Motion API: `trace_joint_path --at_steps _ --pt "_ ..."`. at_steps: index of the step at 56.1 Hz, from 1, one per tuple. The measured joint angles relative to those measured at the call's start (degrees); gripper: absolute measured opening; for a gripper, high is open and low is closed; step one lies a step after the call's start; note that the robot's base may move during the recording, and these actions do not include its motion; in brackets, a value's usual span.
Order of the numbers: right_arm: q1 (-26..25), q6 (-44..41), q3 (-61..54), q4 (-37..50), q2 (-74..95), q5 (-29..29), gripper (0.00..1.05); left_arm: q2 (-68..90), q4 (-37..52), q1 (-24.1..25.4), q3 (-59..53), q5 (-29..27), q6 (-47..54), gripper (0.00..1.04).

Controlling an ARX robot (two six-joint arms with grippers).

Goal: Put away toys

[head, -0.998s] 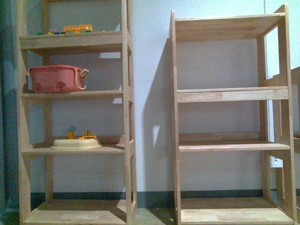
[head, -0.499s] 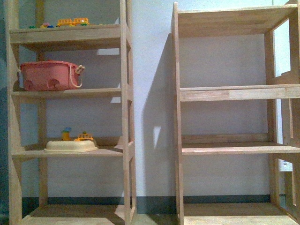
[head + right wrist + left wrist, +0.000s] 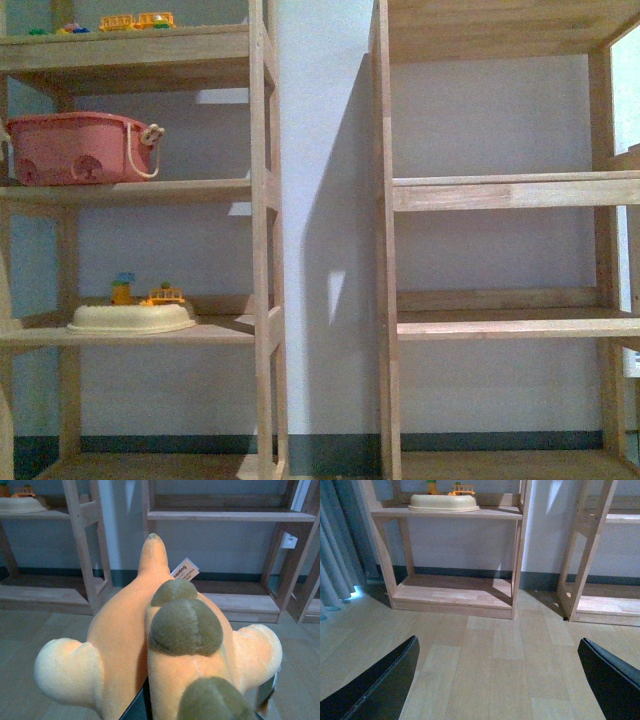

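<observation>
Closest first: right end effector (image 3: 200,706) is pinching the plush (image 3: 165,645) from beneath, with only slivers of black finger visible under the body. Plush is yellow-orange with olive patches, white tag (image 3: 184,571) sticking up, stubby limbs hanging free either side. It hangs in the air in front of the shelves, touching nothing else that I can see. Left end effector (image 3: 497,680) is spread wide, its fingers (image 3: 382,680) well apart over bare floor (image 3: 490,645), carrying nothing.

Step in hand, as I read it: carry the plush to a storage spot. The grip looks low on a soft body, so I'd move slowly, keep the wrist level and watch the loose limbs near the uprights. A soft toy will sag and snag, not slide. I'd clear a board's edge from above before lowering, and release only once it rests.

Further off, two wooden units stand against the wall.
- Left shelf unit (image 3: 262,250): cream dome (image 3: 130,318) on the lower board, with a small figure (image 3: 124,289) on top.
- Pink basket (image 3: 80,147) one board up, rope handle at its end, inside hidden from my angle.
- Toy bus (image 3: 138,20) on the top board.
- Right shelf unit (image 3: 385,300): nothing shows on the boards in view.

The basket seems the likely home, though I can't judge its room.
</observation>
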Motion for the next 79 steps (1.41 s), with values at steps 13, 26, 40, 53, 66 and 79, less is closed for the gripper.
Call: trace_joint_path --at_steps 13,26,40,53,66,79 --pt "0.0 0.0 0.0 0.0 0.0 0.0 0.07 0.0 0.0 0.0 0.0 0.0 0.0 0.98" --pt "0.0 0.0 0.0 0.0 0.0 0.0 0.07 0.0 0.0 0.0 0.0 0.0 0.0 0.98" --pt "0.0 0.0 0.0 0.0 -0.1 -0.1 0.07 0.0 0.0 0.0 0.0 0.0 0.0 0.98" --pt "0.0 0.0 0.0 0.0 0.0 0.1 0.07 0.0 0.0 0.0 0.0 0.0 0.0 0.98" --pt "0.0 0.0 0.0 0.0 0.0 0.1 0.07 0.0 0.0 0.0 0.0 0.0 0.0 0.98" --pt "0.0 0.0 0.0 0.0 0.0 0.1 0.07 0.0 0.0 0.0 0.0 0.0 0.0 0.98"
